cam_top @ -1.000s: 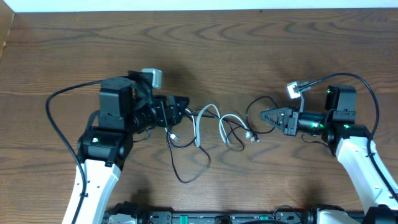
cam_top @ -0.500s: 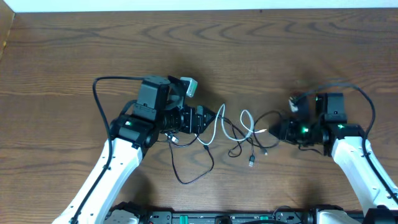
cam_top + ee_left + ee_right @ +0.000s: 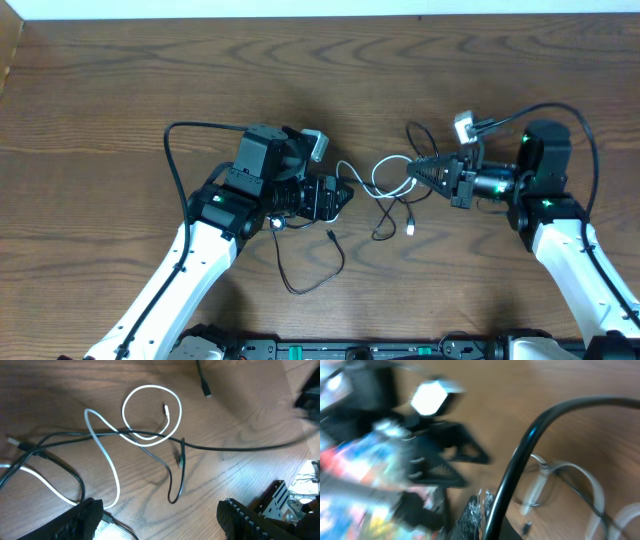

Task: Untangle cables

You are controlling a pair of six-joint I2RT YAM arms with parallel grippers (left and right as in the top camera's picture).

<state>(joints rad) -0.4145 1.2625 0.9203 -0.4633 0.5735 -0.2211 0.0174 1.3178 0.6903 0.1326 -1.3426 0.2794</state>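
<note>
The cables lie tangled between my grippers. A white cable (image 3: 383,176) makes a loop, also seen in the left wrist view (image 3: 150,410). Thin black cables (image 3: 305,275) loop toward the front, and one (image 3: 235,448) runs stretched to the right, crossing the white loop. My left gripper (image 3: 338,194) is open at the tangle's left edge; its fingers (image 3: 165,520) stand wide apart above the wood, with the white cable beside the left finger. My right gripper (image 3: 416,172) is at the tangle's right end, its fingers (image 3: 482,502) pressed together, apparently on a black cable. That view is blurred.
A loose plug end (image 3: 411,229) lies on the wood in front of the right gripper. Thick black arm cables (image 3: 172,160) arc beside the left arm and over the right arm (image 3: 575,125). The table's far edge (image 3: 320,18) meets a white surface.
The right gripper has moved up and toward the left, dragging the white loop and black cords with it. The left arm has shifted slightly right.
</note>
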